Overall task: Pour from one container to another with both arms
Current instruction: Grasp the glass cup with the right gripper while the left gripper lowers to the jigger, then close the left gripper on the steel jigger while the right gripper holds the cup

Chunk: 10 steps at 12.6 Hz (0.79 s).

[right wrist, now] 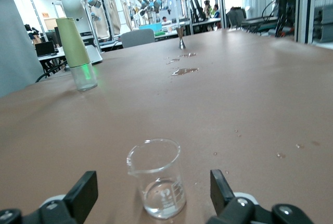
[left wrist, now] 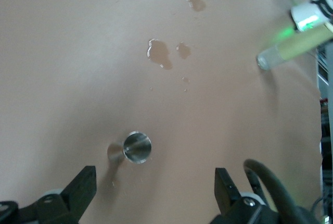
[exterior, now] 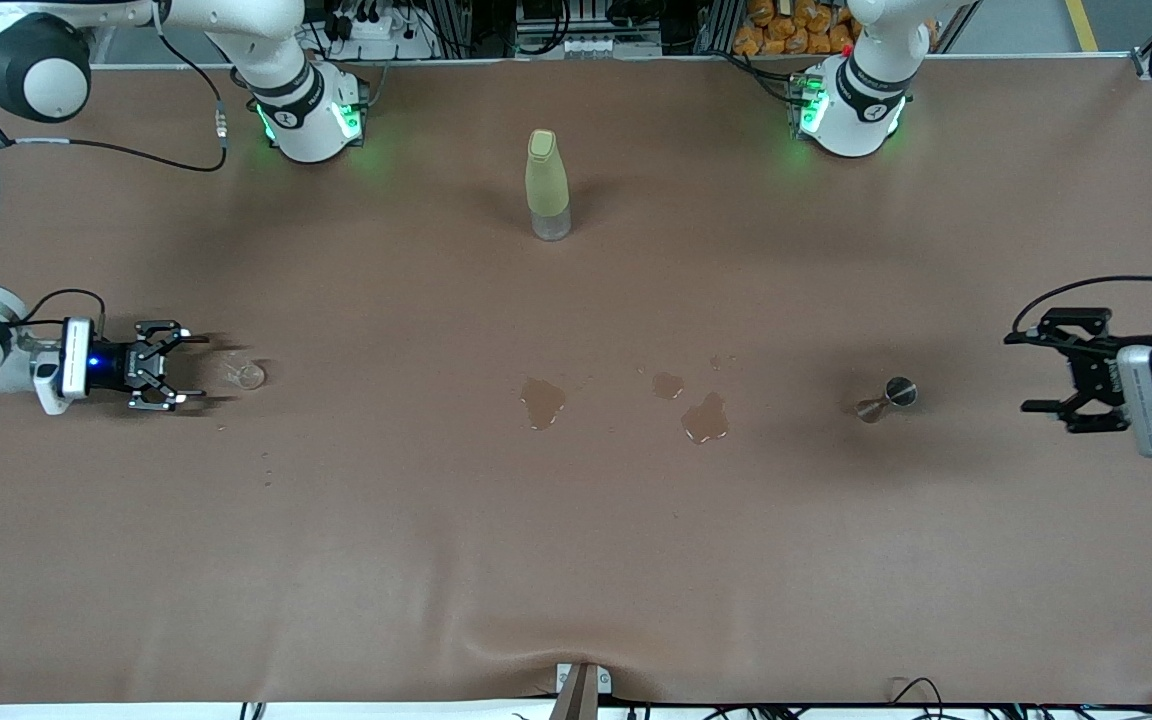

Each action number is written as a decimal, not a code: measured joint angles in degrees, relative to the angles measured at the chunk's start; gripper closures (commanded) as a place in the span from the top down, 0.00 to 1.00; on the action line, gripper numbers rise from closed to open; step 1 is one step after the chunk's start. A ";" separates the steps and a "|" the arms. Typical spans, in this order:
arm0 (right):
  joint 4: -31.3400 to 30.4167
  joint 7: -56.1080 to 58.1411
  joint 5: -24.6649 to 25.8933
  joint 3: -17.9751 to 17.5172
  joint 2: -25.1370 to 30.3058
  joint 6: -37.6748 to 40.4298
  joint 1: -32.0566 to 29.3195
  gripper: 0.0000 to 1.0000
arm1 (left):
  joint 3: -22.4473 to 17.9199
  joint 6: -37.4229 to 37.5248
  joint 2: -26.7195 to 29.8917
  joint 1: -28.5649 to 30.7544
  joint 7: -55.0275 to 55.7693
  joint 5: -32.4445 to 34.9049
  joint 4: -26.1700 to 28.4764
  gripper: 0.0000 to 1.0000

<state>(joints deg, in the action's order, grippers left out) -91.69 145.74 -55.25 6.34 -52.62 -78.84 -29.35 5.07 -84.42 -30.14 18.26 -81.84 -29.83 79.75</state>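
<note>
My right gripper [exterior: 194,372] sits low at the right arm's end, fingers apart beside the glass cup [exterior: 246,375] to clamp it. My left gripper [exterior: 1031,372], spread wide, faces the upright metal jigger [exterior: 888,397] at the left arm's end, ready to hold it for pouring.

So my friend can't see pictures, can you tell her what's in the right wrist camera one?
A tiny clear glass cup holding a little clear liquid stands upright on the brown table, between the open black fingers of the right gripper, not yet gripped. Farther off are small puddles, a metal jigger and a yellow-green bottle.
</note>
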 measured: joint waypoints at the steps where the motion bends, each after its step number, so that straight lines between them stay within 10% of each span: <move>1: 0.00 1.35 -0.83 -0.18 -0.63 0.02 0.01 0.82 | -0.01 -0.03 -1.45 0.34 -4.93 -1.47 0.00 1.00; 10: -0.01 2.47 -2.64 -2.19 -3.80 0.94 0.03 0.76 | -0.04 -1.36 -14.32 3.96 -39.72 -12.74 0.14 1.00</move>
<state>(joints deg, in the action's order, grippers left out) -91.69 148.21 -57.89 4.15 -56.42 -77.90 -29.32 5.03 -85.77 -44.46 22.22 -121.56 -42.57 79.88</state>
